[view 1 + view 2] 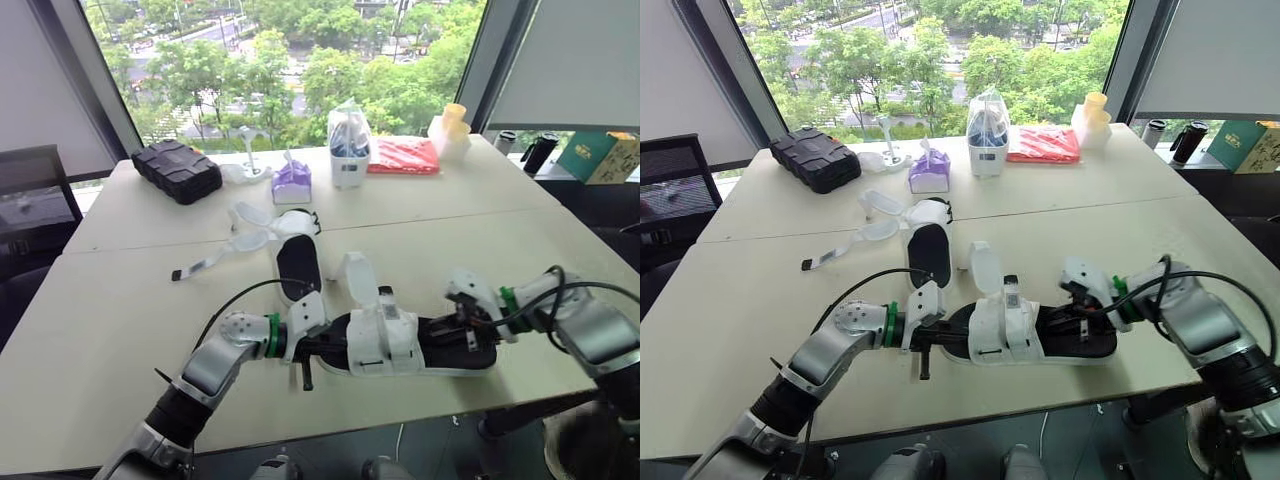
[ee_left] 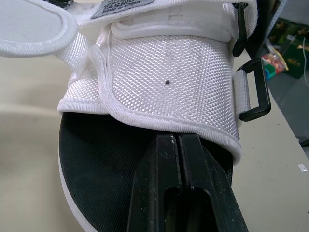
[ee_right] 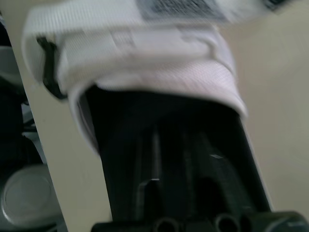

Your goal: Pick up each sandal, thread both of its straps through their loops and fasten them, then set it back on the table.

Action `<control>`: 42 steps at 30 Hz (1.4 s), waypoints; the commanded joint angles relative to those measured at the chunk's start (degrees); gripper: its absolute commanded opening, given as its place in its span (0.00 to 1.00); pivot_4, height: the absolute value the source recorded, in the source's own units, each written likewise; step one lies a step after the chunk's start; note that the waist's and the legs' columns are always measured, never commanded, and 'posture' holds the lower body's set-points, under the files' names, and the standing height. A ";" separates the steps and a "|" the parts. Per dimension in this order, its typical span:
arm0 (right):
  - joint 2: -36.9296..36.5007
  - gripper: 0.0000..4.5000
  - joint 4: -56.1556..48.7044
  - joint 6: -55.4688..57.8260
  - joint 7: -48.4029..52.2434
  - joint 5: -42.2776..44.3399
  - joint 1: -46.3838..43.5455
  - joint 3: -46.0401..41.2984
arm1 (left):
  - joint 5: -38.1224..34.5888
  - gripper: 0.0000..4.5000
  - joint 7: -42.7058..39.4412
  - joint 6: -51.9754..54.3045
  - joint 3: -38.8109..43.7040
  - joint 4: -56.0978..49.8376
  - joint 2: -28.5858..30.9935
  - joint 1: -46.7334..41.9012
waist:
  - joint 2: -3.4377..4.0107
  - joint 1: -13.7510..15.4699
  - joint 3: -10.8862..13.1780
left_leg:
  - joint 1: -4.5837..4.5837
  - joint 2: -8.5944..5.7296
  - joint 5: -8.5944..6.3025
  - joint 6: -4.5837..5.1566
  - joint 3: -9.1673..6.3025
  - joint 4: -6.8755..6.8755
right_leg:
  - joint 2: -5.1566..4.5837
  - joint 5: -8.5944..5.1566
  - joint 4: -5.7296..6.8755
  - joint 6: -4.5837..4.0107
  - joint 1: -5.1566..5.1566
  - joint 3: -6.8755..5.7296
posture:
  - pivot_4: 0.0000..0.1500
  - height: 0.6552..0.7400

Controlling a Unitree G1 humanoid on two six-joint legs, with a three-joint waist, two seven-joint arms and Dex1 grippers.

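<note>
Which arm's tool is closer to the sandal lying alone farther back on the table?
Left. The left tool is at one end of the front sandal, just before the lone sandal; the right tool is at its other end, farther away.

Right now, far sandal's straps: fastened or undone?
Undone. The far sandal has its straps spread flat on the table toward the robot's left, leaving the black footbed uncovered.

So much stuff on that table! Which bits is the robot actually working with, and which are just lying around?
Part of the job:
near sandal
far sandal, straps splayed open

Just lying about:
black case
purple tissue box
bagged white container
red packet
</note>
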 commanded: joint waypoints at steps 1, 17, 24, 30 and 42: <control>-1.24 0.66 1.26 -1.69 0.91 0.07 -3.02 -2.54 | 1.15 0.00 -1.40 -0.46 -1.92 1.03 0.26 0.35 | 0.00 -0.03 0.00 | 0.00 0.00 0.00 0.00 0.00 0.00 | 0.00 0.00 0.00 0.00 0.00 0.00 | 1.00 1.00; 16.30 0.99 26.31 20.04 -0.28 2.99 -25.49 2.10 | 1.85 0.00 -3.12 -1.62 -0.68 2.13 2.21 -0.51 | 0.01 -0.03 -0.01 | -0.02 0.01 0.00 0.00 -0.01 -0.04 | -0.04 0.02 0.01 -0.01 -0.08 0.04 | 1.00 1.00; 17.43 0.99 23.46 21.49 0.53 3.00 -24.12 4.79 | 2.13 0.00 -2.72 -1.67 -0.78 1.53 2.29 -0.11 | 0.01 -0.09 -0.01 | -0.02 0.00 0.00 -0.01 -0.01 -0.04 | -0.03 0.03 0.02 0.00 -0.09 0.03 | 1.00 1.00; 18.29 0.94 21.79 22.69 0.21 3.60 -23.91 5.11 | 2.26 0.00 -2.65 -1.71 -1.06 1.30 2.41 0.08 | 0.02 -0.13 -0.02 | -0.02 0.00 0.00 -0.01 -0.01 -0.04 | 0.00 0.04 0.06 0.01 -0.11 0.03 | 1.00 1.00; 17.44 0.01 19.61 23.22 -0.64 4.54 -23.68 3.51 | 2.72 0.00 -2.82 -2.21 -1.48 1.49 2.60 -0.05 | 0.02 -0.11 -0.02 | -0.02 0.00 0.00 -0.01 -0.01 -0.03 | 0.02 0.04 0.08 0.02 -0.12 0.03 | 1.00 1.00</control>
